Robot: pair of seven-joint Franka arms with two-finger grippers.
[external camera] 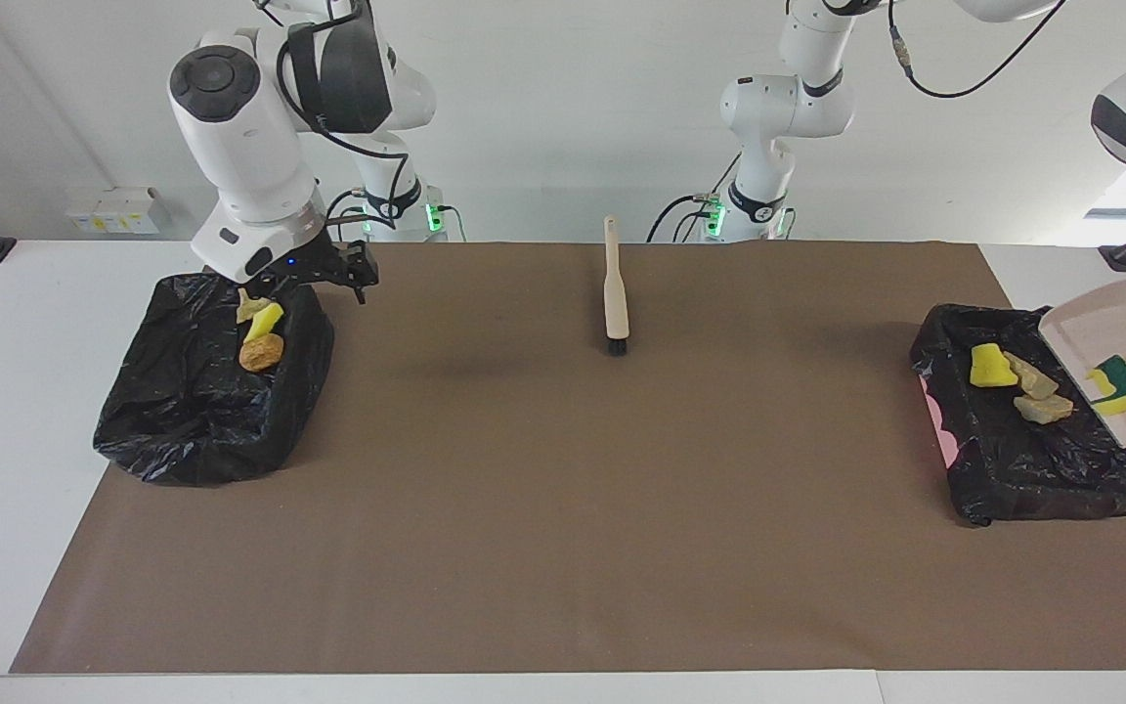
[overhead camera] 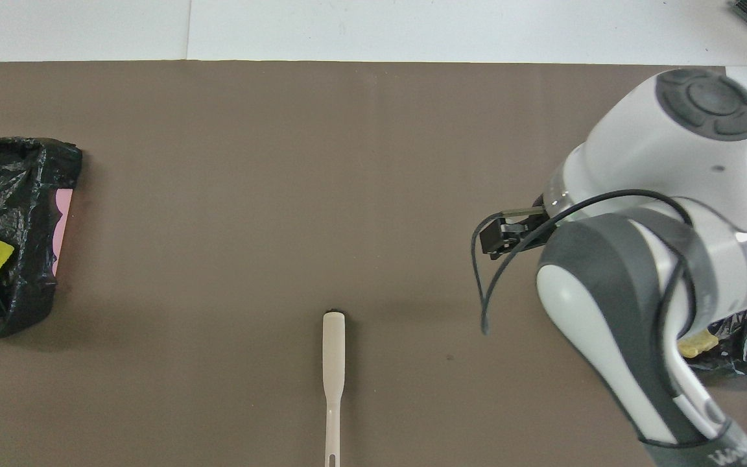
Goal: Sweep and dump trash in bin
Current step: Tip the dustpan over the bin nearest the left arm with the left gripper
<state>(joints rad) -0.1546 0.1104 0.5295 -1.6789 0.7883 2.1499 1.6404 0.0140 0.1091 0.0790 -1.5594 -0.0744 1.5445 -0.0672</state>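
Right gripper [external camera: 314,279] wide open, empty, over the black-lined bin [external camera: 182,430] holding a tan lump [external camera: 250,309], yellow sponge chunk [external camera: 265,321] and orange lump [external camera: 261,352]. Brush [external camera: 615,293] lies mid-mat. Second bin [external camera: 1061,469] holds three more bits. Beige dustpan [external camera: 1110,323] is tilted over it, yellow-and-green sponge [external camera: 1122,384] on it; left gripper out of frame, closed.
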